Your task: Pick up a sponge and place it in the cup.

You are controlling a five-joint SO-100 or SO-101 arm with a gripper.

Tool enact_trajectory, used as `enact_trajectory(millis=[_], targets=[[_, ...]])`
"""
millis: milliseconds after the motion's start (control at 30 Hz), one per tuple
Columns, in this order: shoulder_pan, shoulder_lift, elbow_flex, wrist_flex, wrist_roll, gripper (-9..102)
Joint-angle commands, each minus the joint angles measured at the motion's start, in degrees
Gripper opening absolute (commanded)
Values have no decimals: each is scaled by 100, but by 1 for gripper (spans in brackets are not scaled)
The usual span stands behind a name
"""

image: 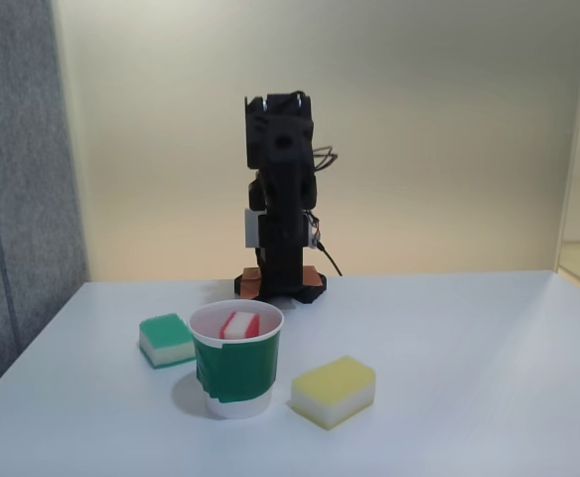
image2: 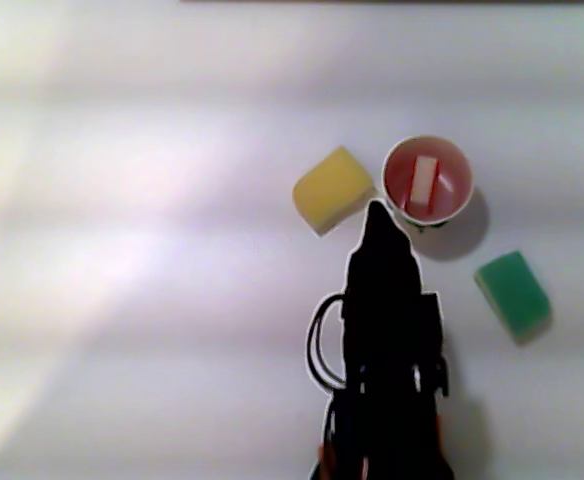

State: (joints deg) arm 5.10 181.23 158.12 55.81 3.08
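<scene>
White table [image: 469, 378], beige wall. Sponge [image: 239, 325] sits inside cup [image: 234, 363], task looks done. Sponge probably light, soft, squashy; best pinched across short sides. Gripper [image2: 377, 212] well clear of cup rim, apparently together.

In the fixed view the cup [image: 236, 370] is being carried by the bench [image: 449, 378], with the sponge [image: 239, 325] being held inside it. A second sponge [image: 167, 340] is lying just beside the cup to its left, and a larger sponge [image: 334, 391] is lying near it to the right. The arm [image: 282, 199] is being kept folded behind the cup, well apart. In the other view these sides are being reversed.
</scene>
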Motion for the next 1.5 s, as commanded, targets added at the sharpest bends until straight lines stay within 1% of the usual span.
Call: enact_trajectory(millis=[0,367,700,867,1100,1467], targets=[[70,272,325,-88,9,0],[202,571,1204,-202,-35,0],[325,545,1696,-123,-237,0],[325,571,1881,53,-237,0],[510,580,1898,598,-580,0],[431,580,1907,1723,-861,0]])
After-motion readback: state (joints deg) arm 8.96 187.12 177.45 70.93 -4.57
